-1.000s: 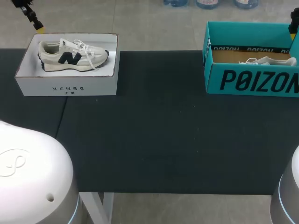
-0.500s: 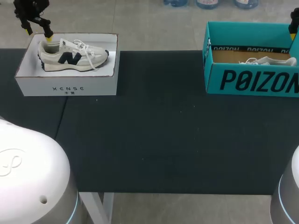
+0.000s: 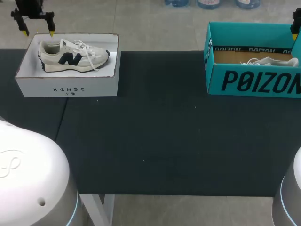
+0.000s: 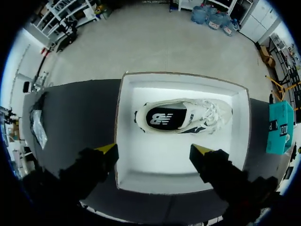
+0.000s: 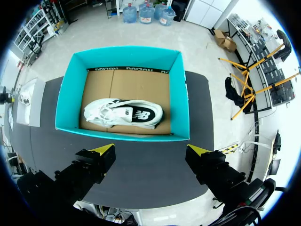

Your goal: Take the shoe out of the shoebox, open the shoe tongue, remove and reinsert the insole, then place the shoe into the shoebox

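Note:
A white sneaker (image 3: 73, 55) with a dark side logo stands on its sole in the white shoebox (image 3: 66, 87) at the table's back left. My left gripper (image 3: 37, 32) hangs open above the box's far left corner. In the left wrist view the sneaker (image 4: 183, 117) lies ahead of the open left gripper (image 4: 154, 149), whose fingers straddle the white shoebox's near wall (image 4: 178, 181). A second white sneaker (image 5: 123, 113) lies in the teal shoebox (image 5: 122, 134) at the back right. My right gripper (image 5: 151, 150) is open high above that box, and only a yellow tip (image 3: 295, 29) shows in the head view.
The black table top (image 3: 164, 141) stretches between the two boxes. The teal shoebox (image 3: 254, 80) stands with its printed wall toward me. My arms' white bases (image 3: 28, 179) fill the front corners. A pale crumpled thing (image 4: 37, 128) lies on the table beside the white box.
My left gripper has turned and shifted over the white box's far left corner, so both its yellow tips now show side by side. The right arm and both shoes have not moved.

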{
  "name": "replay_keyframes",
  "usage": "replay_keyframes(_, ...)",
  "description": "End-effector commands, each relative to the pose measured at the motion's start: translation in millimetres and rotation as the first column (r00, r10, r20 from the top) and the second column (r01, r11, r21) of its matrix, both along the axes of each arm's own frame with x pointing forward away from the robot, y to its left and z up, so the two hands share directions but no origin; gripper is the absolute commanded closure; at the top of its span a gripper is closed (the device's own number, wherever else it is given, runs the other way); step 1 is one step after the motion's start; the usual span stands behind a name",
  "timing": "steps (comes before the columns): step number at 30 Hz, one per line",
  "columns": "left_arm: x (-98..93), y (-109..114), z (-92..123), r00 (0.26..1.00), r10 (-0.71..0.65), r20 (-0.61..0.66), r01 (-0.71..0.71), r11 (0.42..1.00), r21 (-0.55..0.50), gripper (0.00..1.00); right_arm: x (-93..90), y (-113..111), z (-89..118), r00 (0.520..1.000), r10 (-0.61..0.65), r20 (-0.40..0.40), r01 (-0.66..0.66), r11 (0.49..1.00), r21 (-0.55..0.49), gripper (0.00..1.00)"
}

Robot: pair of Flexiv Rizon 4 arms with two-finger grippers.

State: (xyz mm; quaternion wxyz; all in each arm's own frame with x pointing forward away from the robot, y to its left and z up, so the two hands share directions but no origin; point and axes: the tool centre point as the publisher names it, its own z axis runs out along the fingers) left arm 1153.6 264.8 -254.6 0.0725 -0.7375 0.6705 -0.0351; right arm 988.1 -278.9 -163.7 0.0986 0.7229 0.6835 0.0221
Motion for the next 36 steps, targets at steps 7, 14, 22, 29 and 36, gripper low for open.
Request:
replay_keyframes(7, 4.4, 15, -18, 0.999, -0.035, -0.010, 0.035, 0.999, 0.022, 0.00, 0.5, 0, 0, 1.000, -0.001, 0.000, 0.001, 1.000, 0.001, 0.00)
replay_keyframes(14, 13.3, 33, -33, 0.990, -0.133, -0.053, 0.136, 0.990, 0.049, 0.00, 0.5, 0, 0, 1.000, -0.001, 0.000, 0.001, 1.000, 0.001, 0.00)
replay_keyframes(22, 33.0, 43, -42, 0.988, -0.136, -0.076, 0.140, 0.989, 0.042, 0.33, 0.5, 0, 0, 1.000, -0.001, 0.000, 0.001, 1.000, 0.001, 0.00)
replay_keyframes(29, 42.2, 37, -48, 0.987, -0.130, -0.091, 0.125, 0.990, -0.057, 0.18, 0.5, 0, 0, 1.000, -0.001, 0.000, 0.001, 1.000, 0.001, 0.00)
replay_keyframes(36, 49.0, 39, -60, 0.982, -0.151, -0.113, 0.145, 0.988, -0.057, 0.31, 0.5, 0, 0, 1.000, -0.001, 0.000, 0.001, 1.000, 0.001, 0.00)
